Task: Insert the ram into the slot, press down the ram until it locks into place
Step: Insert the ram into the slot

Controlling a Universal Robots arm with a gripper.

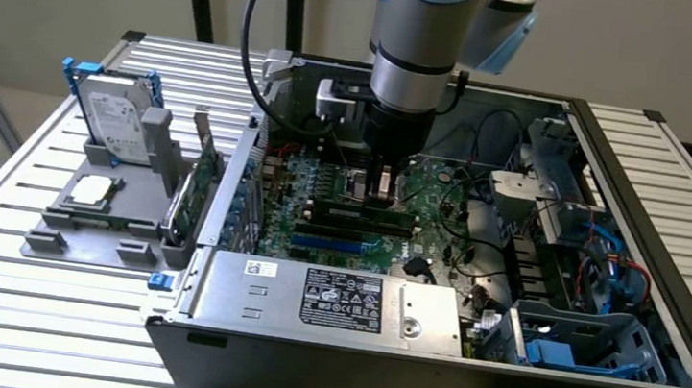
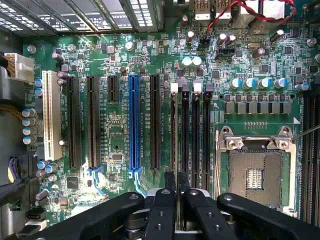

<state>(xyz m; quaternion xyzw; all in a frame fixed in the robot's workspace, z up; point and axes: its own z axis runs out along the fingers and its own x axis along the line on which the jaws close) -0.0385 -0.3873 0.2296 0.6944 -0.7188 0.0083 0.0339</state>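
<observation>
Your gripper (image 1: 380, 190) hangs inside the open computer case (image 1: 645, 240), low over the motherboard's bank of black memory sockets (image 2: 195, 135). The jaws are drawn almost together, with only a sliver of gap between the fingertips (image 2: 170, 181). You cannot tell from here whether they pinch anything. The ram (image 1: 357, 216) appears to stand on edge in the slot (image 2: 173, 107). That slot is the socket of the bank farthest from the CPU socket (image 2: 255, 175), on the side toward the blue socket (image 2: 133, 122). The ram's long axis runs across the exterior view from left to right. The jaws sit right above it, toward the exterior view's right part of the stick. The end latches are too small to judge.
</observation>
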